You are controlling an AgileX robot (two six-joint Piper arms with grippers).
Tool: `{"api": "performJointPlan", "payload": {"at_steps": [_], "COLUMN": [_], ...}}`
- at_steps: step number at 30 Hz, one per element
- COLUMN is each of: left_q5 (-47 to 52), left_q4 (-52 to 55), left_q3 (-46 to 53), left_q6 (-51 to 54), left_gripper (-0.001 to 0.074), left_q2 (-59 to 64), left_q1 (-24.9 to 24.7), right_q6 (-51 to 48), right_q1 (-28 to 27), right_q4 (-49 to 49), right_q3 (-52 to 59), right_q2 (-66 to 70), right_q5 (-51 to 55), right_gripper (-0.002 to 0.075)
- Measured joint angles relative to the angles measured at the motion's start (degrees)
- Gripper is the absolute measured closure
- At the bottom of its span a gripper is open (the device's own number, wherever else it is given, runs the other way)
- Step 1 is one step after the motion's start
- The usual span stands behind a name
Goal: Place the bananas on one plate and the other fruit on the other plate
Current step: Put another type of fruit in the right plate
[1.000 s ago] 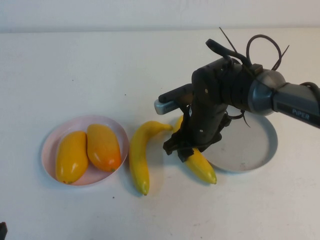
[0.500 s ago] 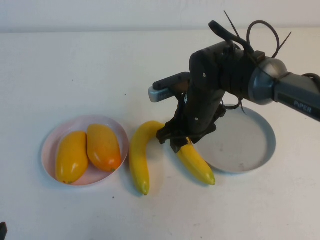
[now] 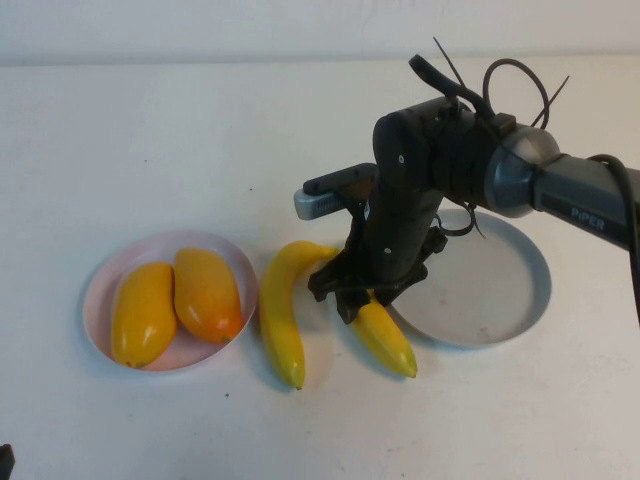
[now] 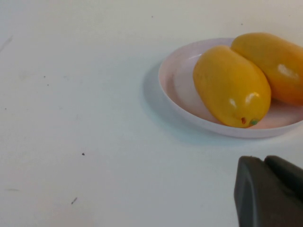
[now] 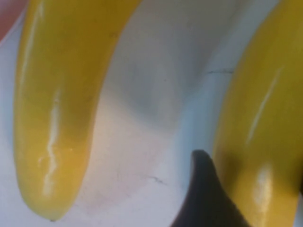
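Note:
My right gripper [image 3: 362, 300] is open around one banana [image 3: 388, 338] near its stem end, just left of the grey-blue plate [image 3: 500, 290]. In the right wrist view this banana [image 5: 265, 123] fills the gap beside a dark finger [image 5: 203, 189]. The other banana [image 3: 278, 310] lies on the table between the two plates, also seen as a banana [image 5: 61, 104] in the right wrist view. Two orange-yellow fruits [image 3: 143, 312] [image 3: 207, 294] rest on the pink plate [image 3: 100, 290]. My left gripper [image 4: 267, 163] is shut and empty, close to the pink plate [image 4: 175, 90].
The grey-blue plate has nothing on it. White tabletop stretches behind and in front of the plates. The right arm [image 3: 560, 195] reaches in from the right, with cables looping above its wrist.
The right gripper has shifted left with its banana, whose free end has swung away from the grey-blue plate. The other banana was nudged slightly.

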Motion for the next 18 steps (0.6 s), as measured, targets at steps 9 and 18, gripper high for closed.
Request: {"api": "performJointPlan", "payload": {"at_steps": [9, 18], "left_q5": [0.0, 0.0], "left_q4": [0.0, 0.0], "left_q3": [0.0, 0.0], "left_q6": [0.0, 0.0], "left_gripper": [0.0738, 0.0738], "left_q2": [0.0, 0.0], "left_q1": [0.0, 0.0], "right_q6": [0.0, 0.0], "right_q1": [0.0, 0.0], "right_q4": [1.1, 1.9], "right_q3": [0.0, -0.1], "right_q2": [0.3, 3.0], "right_q5": [0.0, -0.3], "right_gripper": [0.0351, 0.0354]}}
